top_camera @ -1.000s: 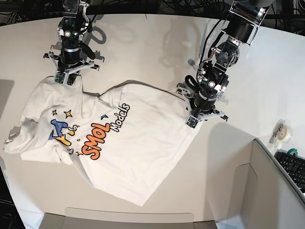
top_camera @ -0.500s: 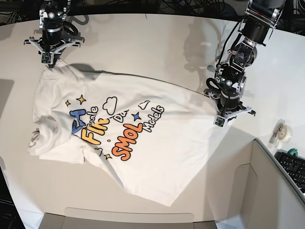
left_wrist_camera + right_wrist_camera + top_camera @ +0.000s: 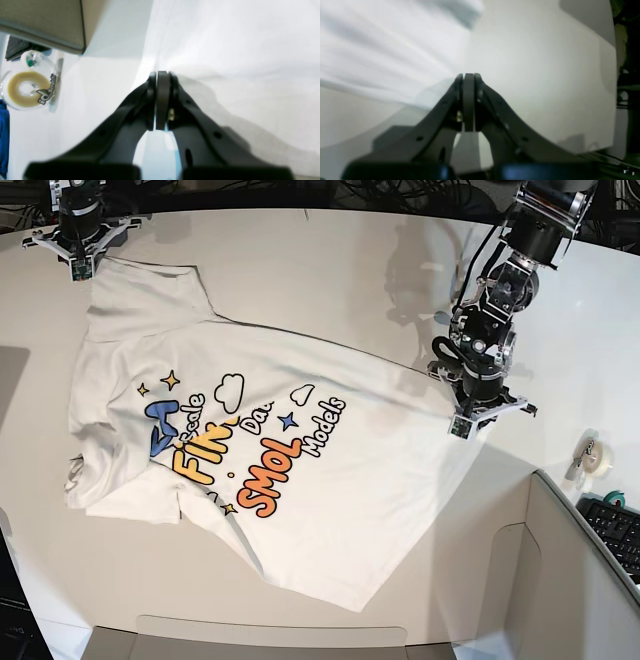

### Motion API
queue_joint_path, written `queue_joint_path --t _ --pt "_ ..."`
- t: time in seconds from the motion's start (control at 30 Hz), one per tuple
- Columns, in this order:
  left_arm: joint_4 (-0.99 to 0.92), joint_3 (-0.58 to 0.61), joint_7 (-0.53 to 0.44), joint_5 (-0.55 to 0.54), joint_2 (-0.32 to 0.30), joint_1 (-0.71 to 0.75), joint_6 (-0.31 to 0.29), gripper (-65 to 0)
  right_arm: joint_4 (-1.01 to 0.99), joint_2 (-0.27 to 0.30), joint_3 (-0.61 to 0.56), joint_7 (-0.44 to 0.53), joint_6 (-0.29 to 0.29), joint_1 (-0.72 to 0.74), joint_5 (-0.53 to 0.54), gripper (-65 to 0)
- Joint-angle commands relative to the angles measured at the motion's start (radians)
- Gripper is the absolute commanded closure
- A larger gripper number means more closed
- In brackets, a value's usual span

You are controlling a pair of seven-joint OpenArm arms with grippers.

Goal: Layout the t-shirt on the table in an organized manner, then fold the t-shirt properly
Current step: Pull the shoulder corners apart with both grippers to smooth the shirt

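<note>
The pale surface (image 3: 290, 240) spreads wide beneath my work, and the t-shirt (image 3: 370, 470) lies across its middle, print up, slanting, one side smooth and the other crumpled. I judge it light and limp: it should follow a pull easily but never push, and it will wrinkle wherever I let it go slack. The bunched part (image 3: 95, 480) at its far left in the base view needs taking by its outermost edge, a thin pinch, then drawing outward low and slow. The printed letters (image 3: 278, 470) may bend a little more stiffly, so I would grip plain cloth beside them. My left hand (image 3: 466, 426) is closed on one corner of the cloth; my right hand (image 3: 82, 272) is pinched together on the opposite upper corner, good places for an even stretch.
</note>
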Motion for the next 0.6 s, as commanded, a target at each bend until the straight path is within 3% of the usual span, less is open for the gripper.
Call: queue_joint_path --t 0.0,0.17,0.37,0.47,0.57 --pt "-0.004 -0.001 0.099 -0.039 -0.008 0.018 -0.032 -0.1 0.037 0.017 0.007 0.02 -0.005 -0.02 -0.005 0.0" --pt "0.048 -0.007 0.149 -0.039 -0.008 0.095 -0.03 0.0 0.134 0.0 0.121 0.02 -0.005 -0.063 -0.003 0.0" --pt "0.163 -0.116 0.208 -0.039 -0.007 0.21 -0.03 0.0 0.172 -0.028 0.294 0.022 -0.005 -0.037 0.01 0.0" --pt "0.201 -0.153 0.241 -0.039 -0.007 0.237 -0.03 0.0 0.172 -0.028 0.297 0.022 -0.005 0.003 0.075 0.0" --pt "0.255 -0.163 0.275 -0.039 -0.007 0.28 -0.03 0.0 0.171 -0.034 0.25 0.022 -0.005 0.051 0.205 0.0"
